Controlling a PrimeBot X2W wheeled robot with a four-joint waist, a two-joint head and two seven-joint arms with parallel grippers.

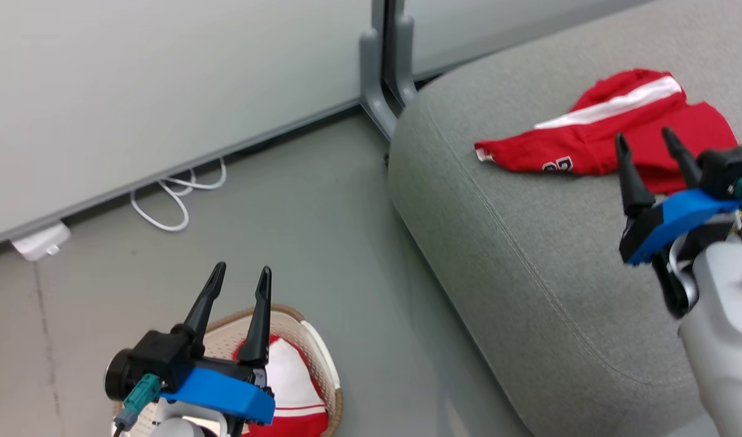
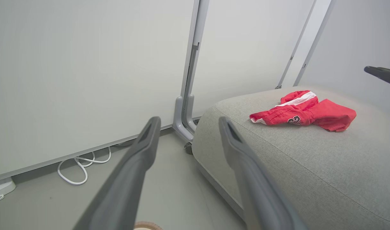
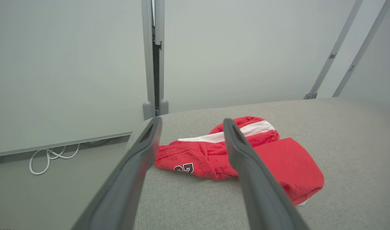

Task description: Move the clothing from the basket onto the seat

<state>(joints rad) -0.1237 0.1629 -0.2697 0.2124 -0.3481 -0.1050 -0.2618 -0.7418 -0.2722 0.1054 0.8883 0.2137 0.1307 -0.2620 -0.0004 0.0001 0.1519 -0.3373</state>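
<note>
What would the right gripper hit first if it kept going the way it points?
Most likely the red garment lying on the grey seat: the open right gripper points straight at it. Its height above the cloth is unclear, so it might skim over toward the wall.

Pale partition panels (image 1: 164,91), grey floor (image 1: 322,243), white cable (image 1: 186,212).

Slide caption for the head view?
Red jersey on grey seat; second garment in basket; left pincer and right pincer open.
</note>
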